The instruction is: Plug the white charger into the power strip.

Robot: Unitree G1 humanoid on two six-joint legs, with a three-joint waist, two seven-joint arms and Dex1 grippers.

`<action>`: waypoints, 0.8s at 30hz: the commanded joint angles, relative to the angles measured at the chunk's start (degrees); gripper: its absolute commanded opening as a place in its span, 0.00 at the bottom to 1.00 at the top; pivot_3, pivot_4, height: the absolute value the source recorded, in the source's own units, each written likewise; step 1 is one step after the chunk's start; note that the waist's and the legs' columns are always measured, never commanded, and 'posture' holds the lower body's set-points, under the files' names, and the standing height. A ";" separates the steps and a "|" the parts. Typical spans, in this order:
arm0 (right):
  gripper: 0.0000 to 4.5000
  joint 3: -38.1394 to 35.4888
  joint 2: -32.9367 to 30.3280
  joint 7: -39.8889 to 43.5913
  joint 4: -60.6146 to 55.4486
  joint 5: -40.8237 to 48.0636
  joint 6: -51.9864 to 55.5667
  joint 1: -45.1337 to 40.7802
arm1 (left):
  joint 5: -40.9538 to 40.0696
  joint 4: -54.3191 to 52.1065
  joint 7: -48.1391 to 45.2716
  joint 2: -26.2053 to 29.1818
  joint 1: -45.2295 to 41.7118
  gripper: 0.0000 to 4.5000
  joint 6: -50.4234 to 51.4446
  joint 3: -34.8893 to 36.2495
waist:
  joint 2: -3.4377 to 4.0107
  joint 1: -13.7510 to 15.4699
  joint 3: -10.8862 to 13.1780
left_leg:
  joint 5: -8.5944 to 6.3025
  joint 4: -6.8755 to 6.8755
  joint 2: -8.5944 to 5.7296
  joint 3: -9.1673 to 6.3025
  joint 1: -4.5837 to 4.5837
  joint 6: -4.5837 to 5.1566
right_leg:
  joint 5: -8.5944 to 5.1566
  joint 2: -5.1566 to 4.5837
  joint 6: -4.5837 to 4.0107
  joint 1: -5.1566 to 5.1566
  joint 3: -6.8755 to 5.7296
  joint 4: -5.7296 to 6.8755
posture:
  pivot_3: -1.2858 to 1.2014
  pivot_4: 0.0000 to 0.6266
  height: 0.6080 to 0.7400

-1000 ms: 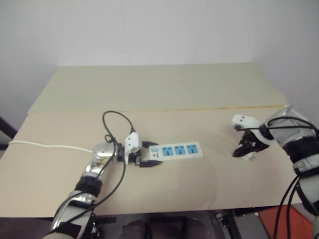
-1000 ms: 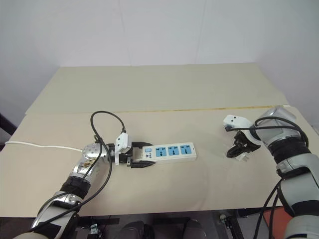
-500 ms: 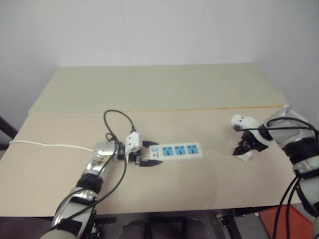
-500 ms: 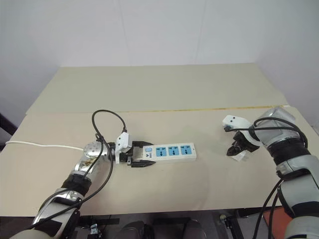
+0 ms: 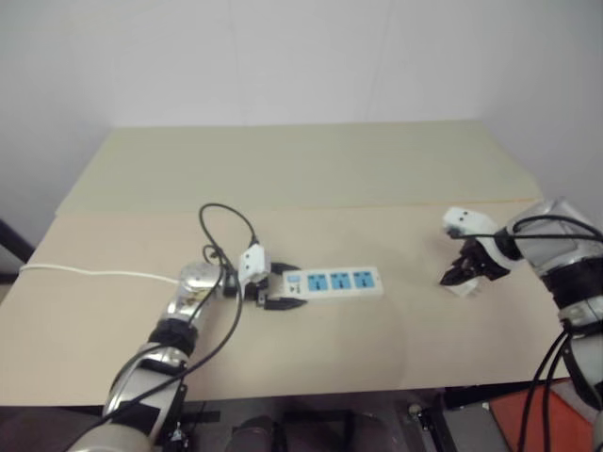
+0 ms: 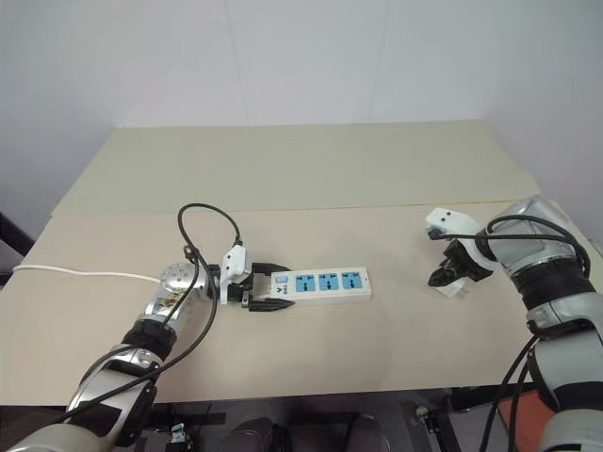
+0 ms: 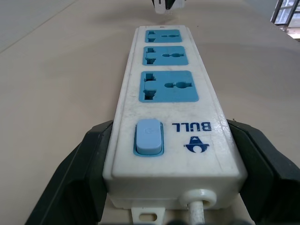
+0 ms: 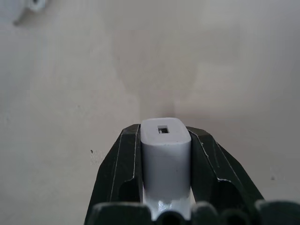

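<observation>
Two grippers: both clamped on task items, well apart on the table
left gripper: lower-left centre of the right eye view, black fingers pinching the switch end of the power strip from both sides
power strip: flat on tabletop, centre of frame, three blue sockets face up, blue switch nearest the gripper
cord: thin, white, runs off to the left edge
right gripper: right of frame, pointing down, fingers pressed onto the white charger
white charger: squeezed between the right fingers, well right of the strip; touching table or not, cannot tell
black cable: loops above left wrist
</observation>
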 commanded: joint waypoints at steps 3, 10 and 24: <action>0.25 -3.70 -1.54 0.62 -2.96 1.71 1.99 -2.76 | -3.17 -9.13 -4.46 1.78 0.61 0.73 7.53 0.38 | 0.00 -0.16 0.00 | 0.00 -0.01 0.01 0.00 -0.21 0.00 | 0.00 0.07 0.00 -0.17 0.00 0.00 | 0.52 0.24 1.00; 0.25 -4.81 -1.56 0.07 -4.59 2.91 3.25 -2.16 | -6.29 -18.39 -7.01 4.31 0.80 0.73 14.40 1.36 | 0.00 -0.30 0.03 | 0.04 -0.03 -0.05 0.15 -0.88 -0.01 | -0.10 0.25 0.16 -0.72 -0.07 0.01 | 0.52 0.24 1.00; 0.25 -23.96 6.08 -9.50 -19.88 20.01 7.50 2.08 | -1.10 -20.26 -1.90 2.35 6.44 0.73 8.62 -1.75 | 0.00 -0.14 0.04 | 0.15 -0.05 0.00 0.14 -0.77 -0.17 | -0.10 0.31 0.15 -0.64 -0.10 0.06 | 0.52 0.24 1.00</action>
